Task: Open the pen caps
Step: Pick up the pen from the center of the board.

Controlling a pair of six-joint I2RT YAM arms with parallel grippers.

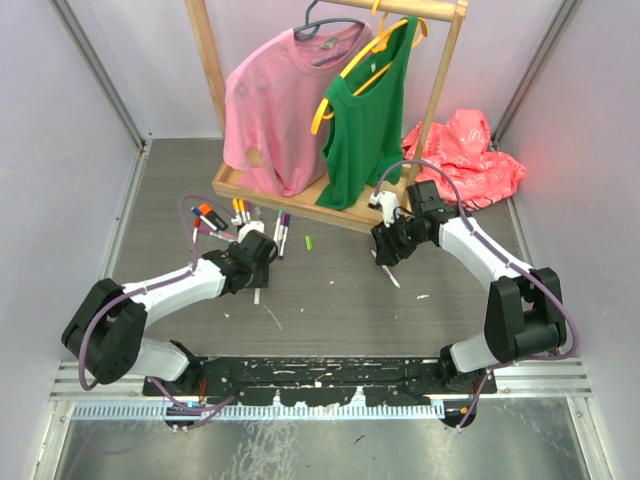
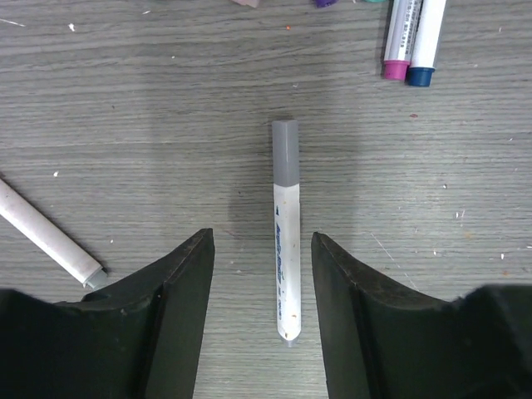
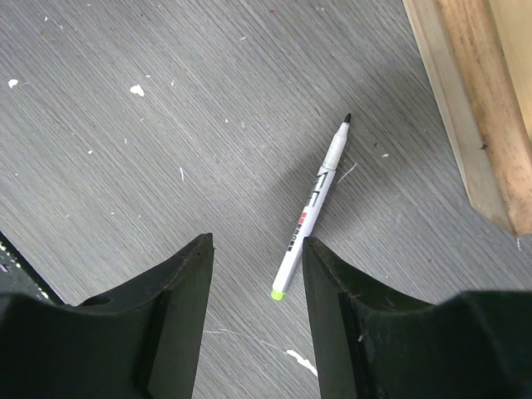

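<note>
While grey cap (image 2: pixel 285 152) is sitting on marker (image 2: pixel 285 258), empty left jaws are straddling it, parted for grasp; right jaws parted over uncapped pen (image 3: pixel 313 206).

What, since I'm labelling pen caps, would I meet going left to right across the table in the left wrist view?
white tube → grey cap → pink cap → blue cap

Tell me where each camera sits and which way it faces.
Top external: above and behind the bases, looking down over the table; both arms show.
Left wrist: on the left gripper, facing down at a grey-capped marker; its fingers show.
Right wrist: on the right gripper, facing down at an uncapped pen; its fingers show.
Shared: top and right wrist both show that pen and the wooden rack base.
</note>
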